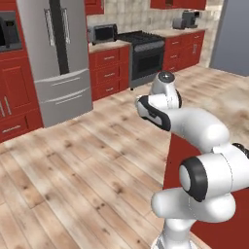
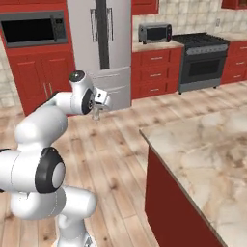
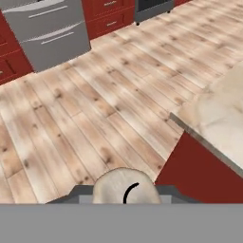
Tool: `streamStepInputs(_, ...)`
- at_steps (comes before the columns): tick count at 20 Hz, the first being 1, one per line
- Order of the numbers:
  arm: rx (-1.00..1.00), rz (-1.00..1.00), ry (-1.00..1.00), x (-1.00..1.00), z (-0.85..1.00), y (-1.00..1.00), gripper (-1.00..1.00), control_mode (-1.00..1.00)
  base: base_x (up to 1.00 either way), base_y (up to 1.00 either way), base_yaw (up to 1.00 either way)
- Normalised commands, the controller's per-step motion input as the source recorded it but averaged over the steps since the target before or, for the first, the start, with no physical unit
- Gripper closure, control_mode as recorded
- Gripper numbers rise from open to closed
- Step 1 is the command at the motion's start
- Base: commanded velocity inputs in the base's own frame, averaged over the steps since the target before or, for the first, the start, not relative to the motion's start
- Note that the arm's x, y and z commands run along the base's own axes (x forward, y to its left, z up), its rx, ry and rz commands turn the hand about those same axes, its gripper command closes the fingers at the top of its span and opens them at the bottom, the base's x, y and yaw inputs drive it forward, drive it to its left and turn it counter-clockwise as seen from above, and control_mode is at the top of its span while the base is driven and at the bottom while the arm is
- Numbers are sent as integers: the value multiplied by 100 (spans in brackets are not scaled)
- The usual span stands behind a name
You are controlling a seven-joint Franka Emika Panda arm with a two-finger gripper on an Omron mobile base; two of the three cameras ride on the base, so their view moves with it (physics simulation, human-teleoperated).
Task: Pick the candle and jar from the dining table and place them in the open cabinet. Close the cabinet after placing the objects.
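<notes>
A kitchen of red cabinets and pale plank floor (image 1: pixel 73 160): your claw (image 2: pixel 98 111) hangs in mid-air over the open boards, pinching the candle (image 2: pixel 96 116), a small pale-grey stub gripped between the two fingers. In the hand view the claw (image 3: pixel 124 193) has the candle's rounded top (image 3: pixel 111 185) seated between its dark fingertips (image 3: pixel 78 192), a thin black curve marked on it.

Beyond the claw stands the steel fridge (image 2: pixel 99 38), with red drawers (image 2: pixel 154 75) and a toaster oven (image 2: pixel 154 33) on the counter beside it, then the black stove (image 2: pixel 202 58) farther along. A built-in microwave (image 2: pixel 31 29) sits on the other side of the fridge.

Beside and below the claw is the marble-topped island (image 2: pixel 202 154), its corner edge pointing towards the arm and its red side dropping straight to the floor. You have bare floor between the claw and the fridge wall; the island corner is the nearest hard edge.

The right base view gives you the claw and candle in profile and the island's top. In the left base view the arm's white links cover the hand, and the island shows as a red panel (image 1: pixel 177 160) behind them. The hand view shows the island's edge (image 3: pixel 204 142) close to the claw.
</notes>
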Motion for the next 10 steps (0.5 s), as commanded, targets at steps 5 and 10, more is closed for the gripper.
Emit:
streamStepInputs(5, 0, 0, 0, 0, 0, 0, 100, 100, 100, 56, 3)
streamStepInputs(10, 0, 0, 0, 0, 0, 0, 100, 100, 100, 62, 0)
